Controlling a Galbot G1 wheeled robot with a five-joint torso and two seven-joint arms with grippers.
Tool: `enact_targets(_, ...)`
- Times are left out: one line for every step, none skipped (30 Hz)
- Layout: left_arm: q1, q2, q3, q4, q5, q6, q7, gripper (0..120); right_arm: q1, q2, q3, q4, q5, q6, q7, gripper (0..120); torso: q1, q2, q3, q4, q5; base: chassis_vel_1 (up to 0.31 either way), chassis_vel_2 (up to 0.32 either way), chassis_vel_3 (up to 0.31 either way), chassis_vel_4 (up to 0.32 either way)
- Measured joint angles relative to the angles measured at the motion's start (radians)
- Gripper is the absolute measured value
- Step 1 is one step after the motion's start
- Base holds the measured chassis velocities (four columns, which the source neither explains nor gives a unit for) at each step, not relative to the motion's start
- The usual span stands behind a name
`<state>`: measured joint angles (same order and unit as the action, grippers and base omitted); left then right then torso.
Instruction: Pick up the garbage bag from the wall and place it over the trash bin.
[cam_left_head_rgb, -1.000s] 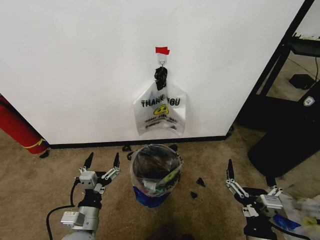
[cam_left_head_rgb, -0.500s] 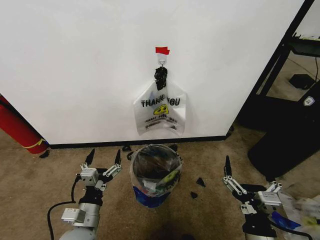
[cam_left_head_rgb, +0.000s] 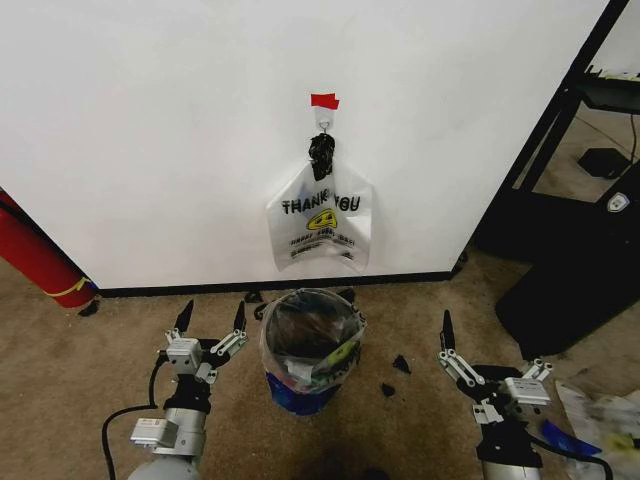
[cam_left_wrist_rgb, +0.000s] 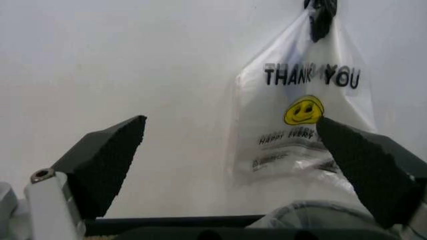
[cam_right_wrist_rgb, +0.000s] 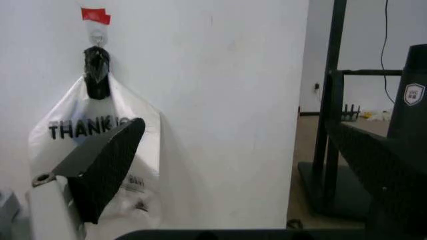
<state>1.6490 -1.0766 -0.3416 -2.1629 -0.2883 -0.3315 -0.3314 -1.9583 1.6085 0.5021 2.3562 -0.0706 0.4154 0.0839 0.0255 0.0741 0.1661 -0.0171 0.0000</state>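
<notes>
Hanging above the lined trash bin (cam_left_head_rgb: 310, 345), the clear smiley-printed garbage bag (cam_left_head_rgb: 320, 225) was seemingly nearer the empty, wide-open left gripper (cam_left_head_rgb: 211, 321).

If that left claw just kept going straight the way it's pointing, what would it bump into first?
Probably the wall, just beside the hanging garbage bag. The left gripper, its fingers open, points at the bare white surface with the bag toward one finger. Depth is hard to judge, so it might graze the bag.
</notes>
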Motion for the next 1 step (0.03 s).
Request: enact_targets(0.001, 0.0, 0.001, 0.001, 0.002, 0.0, 0.0, 100, 0.002, 0.0, 0.001, 0.0, 0.001, -0.004, 0.002, 100, 0.0, 0.0, 0.0, 0.0001, 0.0, 0.0, 0.0, 0.0, 0.0)
